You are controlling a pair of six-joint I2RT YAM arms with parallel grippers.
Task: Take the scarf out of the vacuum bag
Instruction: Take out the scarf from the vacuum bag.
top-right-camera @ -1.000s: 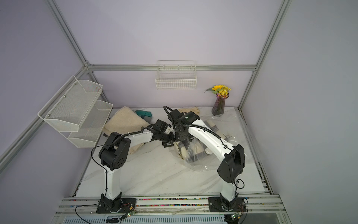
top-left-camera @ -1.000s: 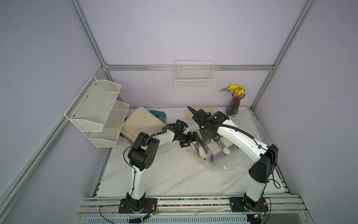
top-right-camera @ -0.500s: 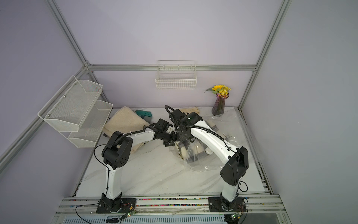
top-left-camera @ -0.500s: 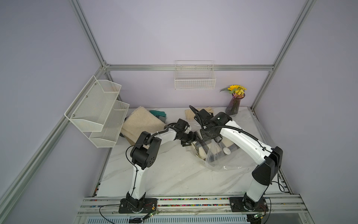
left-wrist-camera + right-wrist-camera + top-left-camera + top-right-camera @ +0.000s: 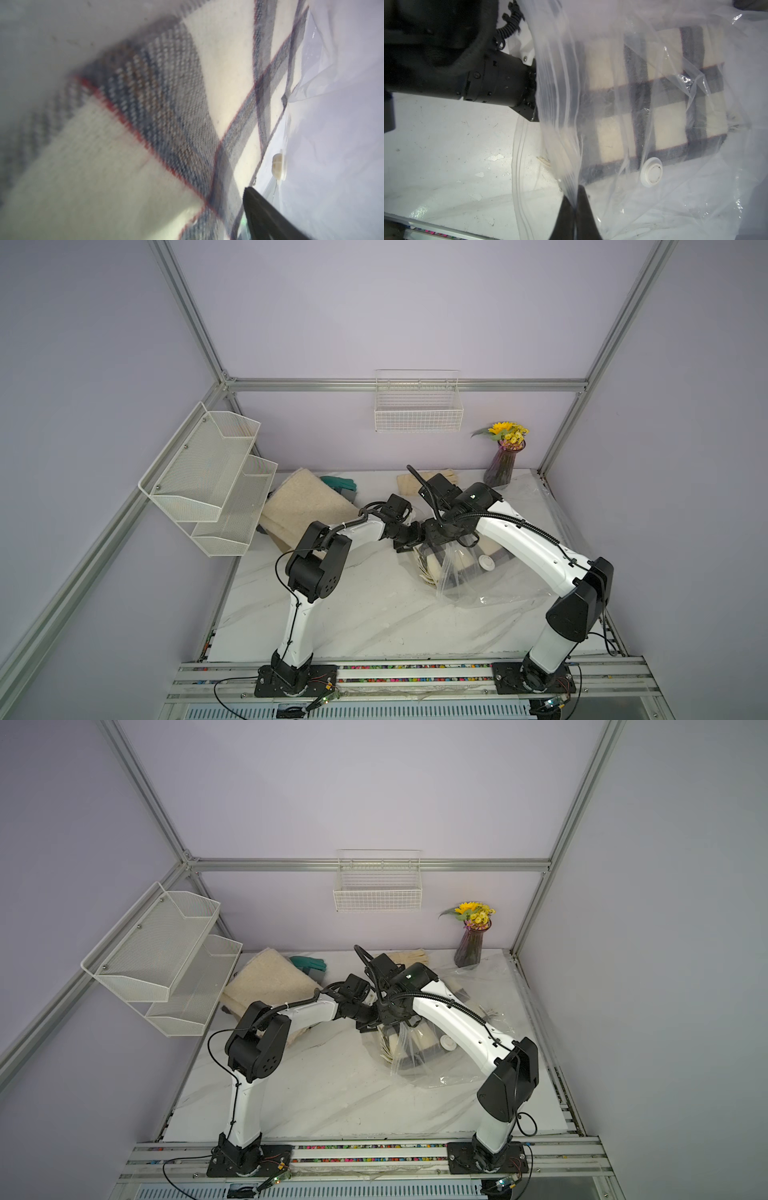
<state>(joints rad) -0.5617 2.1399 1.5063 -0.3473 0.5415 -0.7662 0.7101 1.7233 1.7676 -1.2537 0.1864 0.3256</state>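
Left gripper (image 5: 417,536): reaches into the mouth of the vacuum bag (image 5: 490,593), over the scarf (image 5: 145,116), apparently to seize it; only one finger (image 5: 268,216) shows, but it is open, though how wide cannot be told.
Right gripper (image 5: 574,204): pinched tight on the bag's upper film, holding it up (a tent, so the mouth gapes).
Scarf: folded plaid, inside the bag, near the white valve cap (image 5: 652,173).
Counter (image 5: 353,614): white, marbled; the bag lies right of centre.
Room: lilac walls, metal frame; mesh shelves (image 5: 208,481) left, wire basket (image 5: 417,414) behind, flower vase (image 5: 500,464) right.
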